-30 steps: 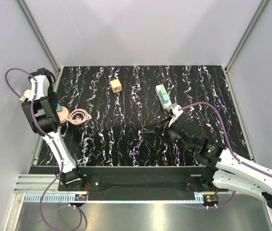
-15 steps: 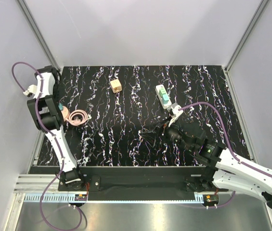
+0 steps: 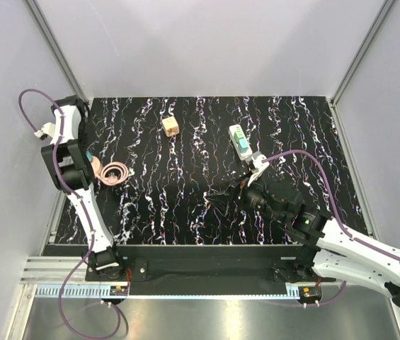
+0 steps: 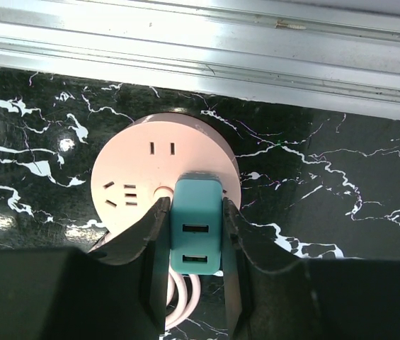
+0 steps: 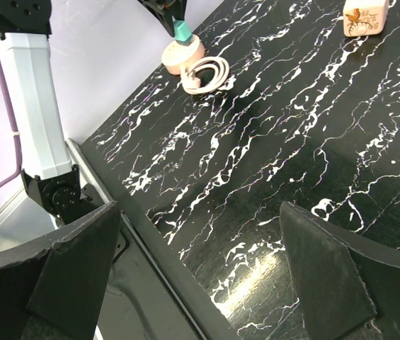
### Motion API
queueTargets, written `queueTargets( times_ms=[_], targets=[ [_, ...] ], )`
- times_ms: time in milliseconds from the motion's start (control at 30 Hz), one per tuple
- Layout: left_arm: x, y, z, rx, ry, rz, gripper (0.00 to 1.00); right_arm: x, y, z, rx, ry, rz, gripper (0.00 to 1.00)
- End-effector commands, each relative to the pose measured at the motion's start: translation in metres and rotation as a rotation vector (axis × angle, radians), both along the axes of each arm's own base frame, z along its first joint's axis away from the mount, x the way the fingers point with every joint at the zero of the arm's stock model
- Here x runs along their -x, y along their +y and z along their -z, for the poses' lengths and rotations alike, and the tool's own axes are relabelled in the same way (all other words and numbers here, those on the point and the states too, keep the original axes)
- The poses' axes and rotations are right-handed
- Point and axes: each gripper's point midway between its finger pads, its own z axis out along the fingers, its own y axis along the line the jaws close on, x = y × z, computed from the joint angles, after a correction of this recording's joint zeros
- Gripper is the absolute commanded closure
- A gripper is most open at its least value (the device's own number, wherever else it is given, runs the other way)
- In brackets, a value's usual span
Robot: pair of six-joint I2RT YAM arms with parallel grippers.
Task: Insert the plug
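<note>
Judging by looks, the light-green plug [image 3: 236, 132] at the white strip [image 3: 243, 147], far side right of centre, seems light, rigid and slick, best pinched across its flat sides by the right gripper [image 5: 200, 212], which gapes empty, while the left gripper [image 4: 195, 207] clenches the teal block [image 4: 196, 244].

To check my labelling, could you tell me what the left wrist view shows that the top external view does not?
Left wrist only: socket slots on the pink hub and two ports on the teal block, gripped in the left jaws. Top external only: the beige cube, the plug and white strip, the right arm. Both: the hub and the coiled cord.
</note>
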Motion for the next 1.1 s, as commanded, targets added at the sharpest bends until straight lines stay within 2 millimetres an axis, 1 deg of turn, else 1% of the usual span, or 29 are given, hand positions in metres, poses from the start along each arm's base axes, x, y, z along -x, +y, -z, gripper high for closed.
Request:
queueTargets(
  times_ms=[0,33,100,167,233,267,300,333,367,467,600,633,667,733,767,900,967,1067],
  targets=[
    [-0.014,-0.02,0.058,0.136,0.018,0.047,0.77,-0.008,-0.001,-0.012,-0.024,-0.021,0.039,0.0],
    [-0.015,-0.02,0.055,0.135,0.014,0.051,0.62,-0.007,-0.001,-0.012,-0.023,-0.018,0.039,0.0],
    [-0.019,-0.019,0.046,0.131,-0.011,0.079,0.51,-0.007,-0.001,-0.012,-0.023,-0.018,0.037,0.0],
    [-0.026,-0.019,0.036,0.129,-0.042,0.115,0.34,-0.006,0.0,-0.012,-0.025,-0.013,0.03,0.0],
    [-0.028,-0.018,0.028,0.124,-0.055,0.14,0.28,-0.008,0.0,-0.011,-0.02,-0.012,0.036,0.0],
    [-0.028,-0.017,0.02,0.116,-0.067,0.147,0.25,-0.008,0.0,-0.01,-0.019,-0.012,0.037,0.0],
    [-0.028,-0.017,0.016,0.108,-0.07,0.156,0.23,-0.009,-0.001,-0.009,-0.013,-0.012,0.043,0.0],
    [-0.028,-0.016,0.013,0.102,-0.074,0.164,0.23,-0.009,0.0,-0.009,-0.012,-0.01,0.042,0.0],
    [-0.027,-0.015,0.005,0.091,-0.087,0.164,0.22,-0.009,0.0,-0.009,-0.015,-0.012,0.045,0.0],
    [-0.026,-0.015,-0.004,0.081,-0.096,0.18,0.21,-0.01,-0.001,-0.008,-0.011,-0.012,0.048,0.0],
    [-0.026,-0.022,-0.013,0.114,-0.115,0.215,0.21,-0.012,-0.002,-0.005,-0.003,-0.01,0.06,0.0],
    [-0.023,-0.023,-0.013,0.118,-0.112,0.216,0.21,-0.012,-0.001,-0.004,0.0,-0.006,0.062,0.0],
    [-0.023,-0.023,-0.022,0.111,-0.13,0.214,0.21,-0.013,-0.001,-0.003,0.004,-0.004,0.063,0.0],
    [-0.018,-0.024,-0.025,0.103,-0.128,0.211,0.21,-0.014,0.001,-0.001,0.01,-0.002,0.061,0.0],
    [-0.017,-0.024,-0.03,0.097,-0.137,0.213,0.22,-0.014,0.001,0.0,0.012,0.001,0.06,0.0],
    [-0.017,-0.023,-0.039,0.096,-0.155,0.222,0.27,-0.015,0.002,0.003,0.018,0.007,0.062,0.0],
    [-0.017,-0.022,-0.044,0.09,-0.165,0.224,0.27,-0.016,0.002,0.002,0.019,0.003,0.066,0.0],
    [-0.017,-0.023,-0.047,0.086,-0.166,0.23,0.29,-0.017,0.003,0.005,0.029,0.009,0.067,0.0]
  ],
)
